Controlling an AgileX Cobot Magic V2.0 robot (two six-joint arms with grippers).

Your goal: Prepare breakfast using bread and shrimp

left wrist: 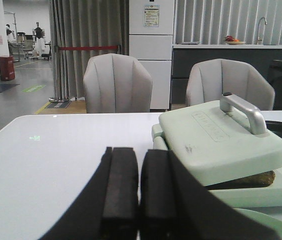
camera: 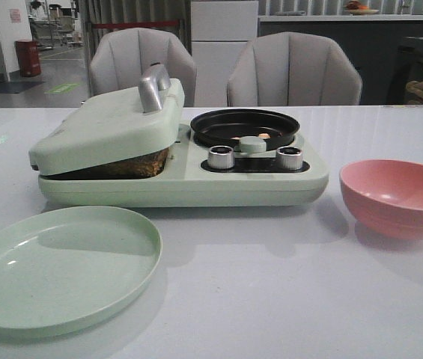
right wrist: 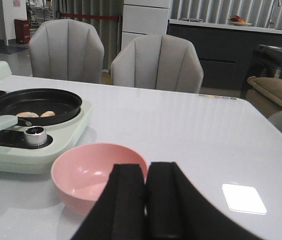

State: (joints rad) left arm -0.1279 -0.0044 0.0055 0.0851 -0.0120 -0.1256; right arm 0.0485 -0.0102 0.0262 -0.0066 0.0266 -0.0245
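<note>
Table (camera: 286, 299): white and shiny, with a green cooker, a green plate and a pink bowl on it.
Cooker (camera: 189, 183): pale green, in the middle of the table. It has a press on its left part and a black pan on its right part.
Lid (camera: 110, 127): tilted, not fully down. It rests on the bread. A silver handle (camera: 153, 87) sits on top.
Bread (camera: 125, 166): inside the press, under the lid. Only a brown edge shows.
Pan (camera: 245, 127): round and black, next to the press.
Shrimp (right wrist: 35, 114): two small pale orange pieces lying in the pan, close together.
Knobs (camera: 221, 157): two silver ones on the front of the cooker, below the pan.
Plate (camera: 61, 265): green, in front of the cooker on the left side.
Bowl (camera: 398, 196): pink, to the right of the cooker, not touching it.
Left claw (left wrist: 140, 200): fingers pressed together, holding nothing. It hangs over the table, left of the cooker.
Right claw (right wrist: 146, 205): fingers pressed together, holding nothing. It is well back from the bowl.
Chairs (camera: 293, 71): two grey ones behind the table.
</note>
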